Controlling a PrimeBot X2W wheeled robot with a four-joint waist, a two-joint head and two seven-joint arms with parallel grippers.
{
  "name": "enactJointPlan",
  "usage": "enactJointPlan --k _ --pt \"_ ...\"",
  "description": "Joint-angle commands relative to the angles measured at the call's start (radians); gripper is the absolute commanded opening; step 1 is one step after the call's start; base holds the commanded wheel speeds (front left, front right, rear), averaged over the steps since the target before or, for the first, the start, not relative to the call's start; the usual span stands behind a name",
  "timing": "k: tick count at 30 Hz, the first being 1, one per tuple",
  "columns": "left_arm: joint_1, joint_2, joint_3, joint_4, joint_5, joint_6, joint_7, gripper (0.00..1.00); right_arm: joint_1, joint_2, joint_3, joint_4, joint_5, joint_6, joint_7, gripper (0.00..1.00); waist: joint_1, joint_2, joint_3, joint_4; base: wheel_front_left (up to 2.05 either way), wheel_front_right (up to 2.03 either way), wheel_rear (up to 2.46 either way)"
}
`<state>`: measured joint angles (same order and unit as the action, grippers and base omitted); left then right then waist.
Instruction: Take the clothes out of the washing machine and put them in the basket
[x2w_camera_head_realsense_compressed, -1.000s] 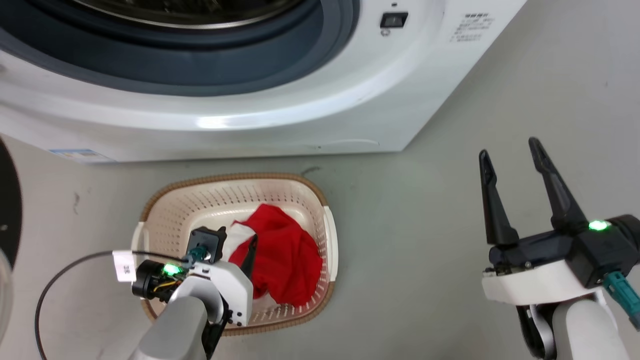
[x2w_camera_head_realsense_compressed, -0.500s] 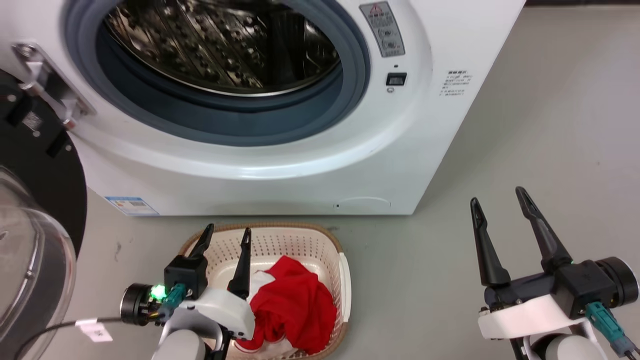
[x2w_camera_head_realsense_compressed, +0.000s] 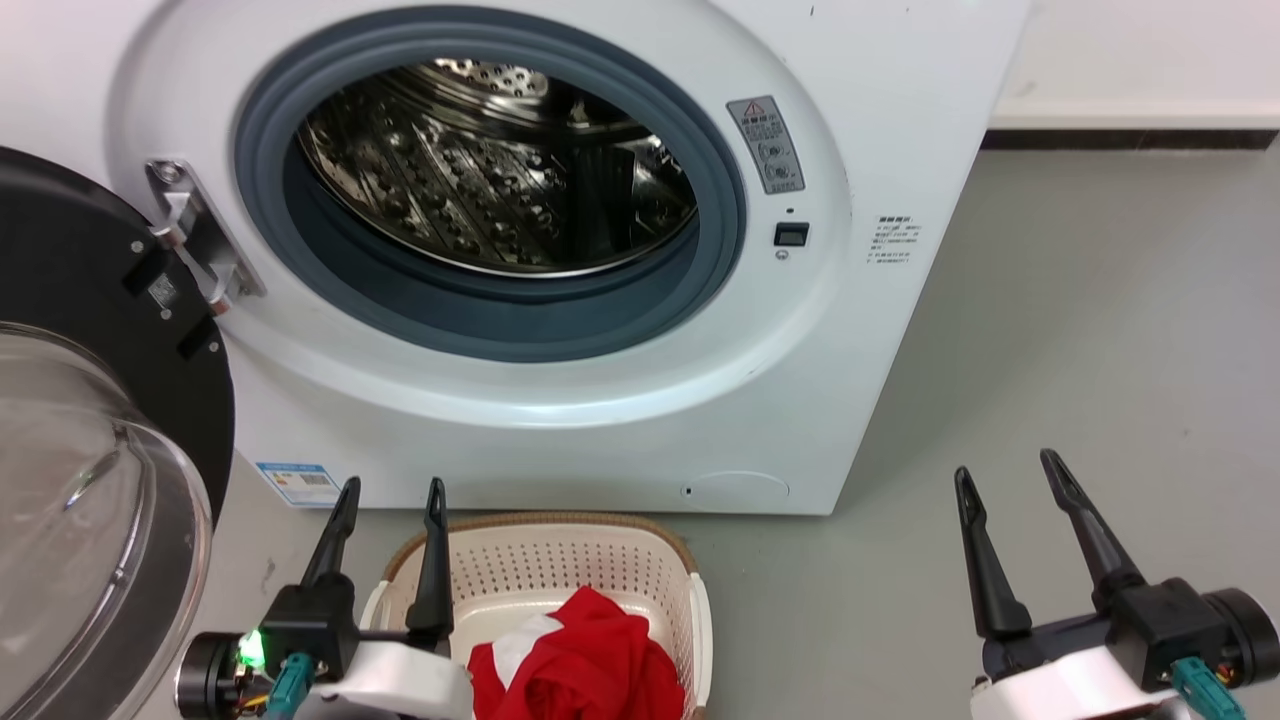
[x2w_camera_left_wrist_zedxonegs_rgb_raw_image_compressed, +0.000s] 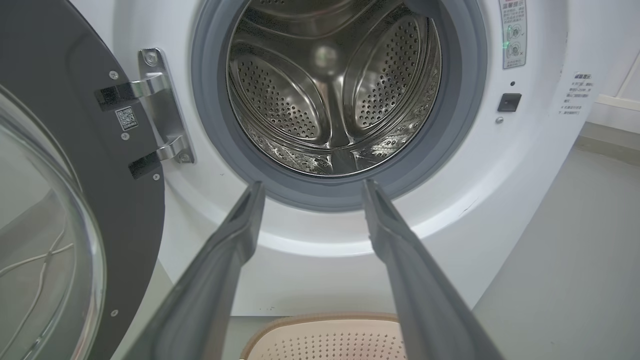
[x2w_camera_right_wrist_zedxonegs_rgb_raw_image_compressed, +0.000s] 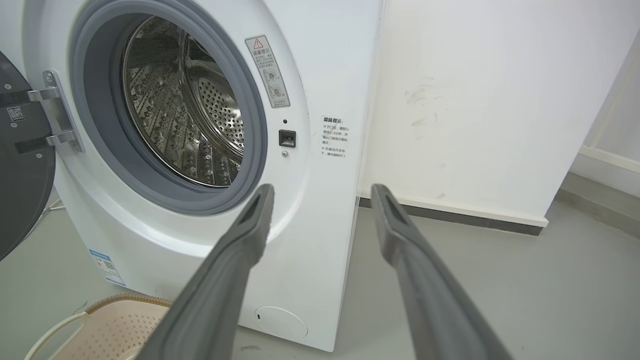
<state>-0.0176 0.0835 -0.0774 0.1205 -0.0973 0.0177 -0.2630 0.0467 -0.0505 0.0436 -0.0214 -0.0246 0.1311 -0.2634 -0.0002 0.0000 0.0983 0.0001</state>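
Red clothes (x2w_camera_head_realsense_compressed: 590, 675) lie in the basket (x2w_camera_head_realsense_compressed: 560, 575); left gripper (x2w_camera_head_realsense_compressed: 392, 487), right gripper (x2w_camera_head_realsense_compressed: 1005, 465) gape empty. Swinging left risks striking the door (x2w_camera_head_realsense_compressed: 100, 280)

Red, white-trimmed clothes (x2w_camera_head_realsense_compressed: 585, 665) are heaped in the cream basket (x2w_camera_head_realsense_compressed: 560, 570), set just before the white washing machine (x2w_camera_head_realsense_compressed: 880, 120), whose door (x2w_camera_head_realsense_compressed: 70, 260) is swung open.

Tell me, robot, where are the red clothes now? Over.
Both open: left gripper, right gripper, holding nothing. Red clothes in basket. Bare steel drum; door wide open, out of the way.
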Motion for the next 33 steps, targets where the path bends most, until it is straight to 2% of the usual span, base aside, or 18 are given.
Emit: enactJointPlan --k 1,11,26,27,31,33 --pt "0.031 -0.006 0.01 -0.019 0.02 -0.005 -0.003 1.0 0.025 0.001 -0.003 0.006 0.01 -0.001 -0.002 1.0 0.0002 0.0 -0.032 0.004 0.0 0.0 0.0" --pt "0.107 -0.021 0.033 -0.041 0.052 -0.012 -0.003 1.0 0.074 0.001 -0.009 0.012 0.012 -0.001 -0.002 1.0 0.0002 0.0 -0.089 0.0 0.0 0.0 0.0" --pt "0.126 -0.029 0.048 -0.017 0.066 -0.019 -0.003 1.0 0.095 0.001 0.003 0.018 0.018 -0.001 -0.002 1.0 0.0002 0.0 -0.114 -0.004 0.0 0.0 0.0" --pt "0.117 -0.028 0.048 -0.017 0.061 -0.016 0.0 0.0 0.085 0.0 0.002 0.017 0.022 0.0 0.0 0.0 0.0002 0.0 -0.114 -0.004 0.0 0.0 0.0" --pt "0.132 -0.032 0.047 0.032 0.055 -0.018 0.007 0.0 0.088 0.0 0.003 0.063 0.027 0.0 0.001 0.0 0.0002 0.0 -0.115 -0.004 0.0 0.0 0.0" --pt "0.122 -0.032 0.055 0.038 0.011 -0.021 0.02 0.0 0.086 -0.002 0.003 0.063 0.075 0.0 0.007 0.0 0.0002 0.0 -0.114 -0.004 0.0 0.0 0.0"
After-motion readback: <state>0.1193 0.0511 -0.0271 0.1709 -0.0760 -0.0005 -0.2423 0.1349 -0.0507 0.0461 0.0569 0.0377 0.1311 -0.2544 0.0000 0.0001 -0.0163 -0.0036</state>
